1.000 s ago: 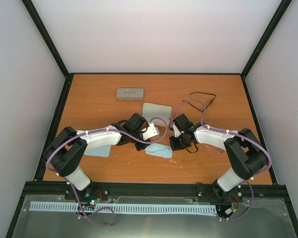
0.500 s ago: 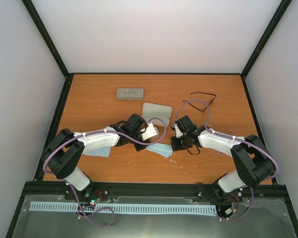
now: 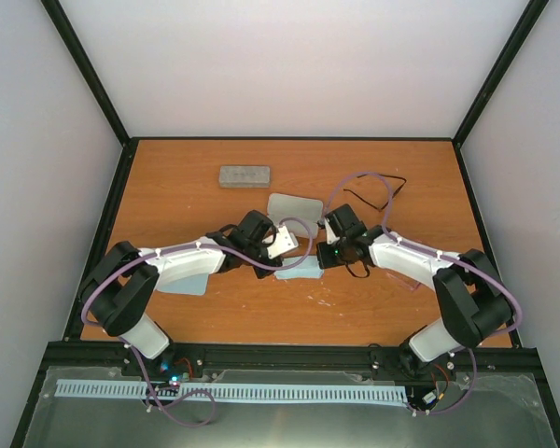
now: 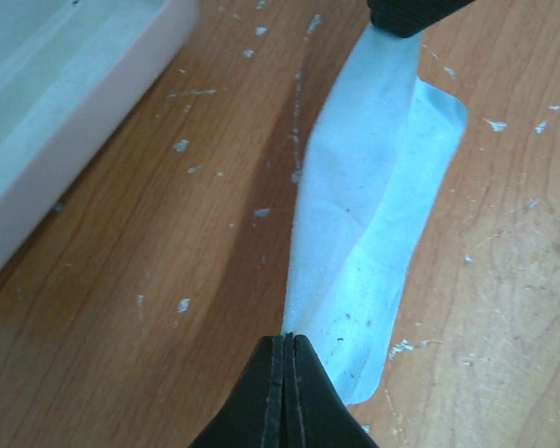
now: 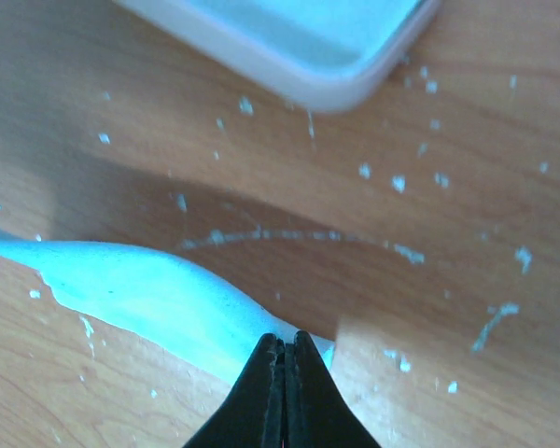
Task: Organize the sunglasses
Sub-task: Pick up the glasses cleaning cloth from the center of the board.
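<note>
Orange-brown wood covers the table (image 3: 168, 201) in the overhead view. A pale open case (image 3: 294, 207) lies near its middle. The sunglasses (image 3: 398, 180) rest on the wood to the right of that case and a little farther back, just behind the right arm. A purple cable (image 3: 359, 175) partly crosses them. Left of the open case and farther back sits a closed grey case (image 3: 245, 175). Just in front of the open case lies a blue cloth (image 3: 299, 271). The left claw (image 3: 282, 264) is at its left end and the right claw (image 3: 319, 264) at its right end. A second cloth (image 3: 182, 283) shows far to the left of the open case, partly under the left arm.

From the left wrist, the left claw (image 4: 285, 341) is clenched tight on the near corner of the blue cloth (image 4: 364, 205), which stretches away in a raised fold. The right claw's black tip (image 4: 411, 14) grips the far end. The open case (image 4: 56, 121) fills the upper left corner, apart from the cloth.

From the right wrist, the right claw (image 5: 285, 341) is likewise clamped on an edge of the blue cloth (image 5: 140, 289), which runs off to the left just above the scuffed wood. The rim of the open case (image 5: 299, 47) lies beyond it, not touching. The sunglasses are out of sight in both wrist views.
</note>
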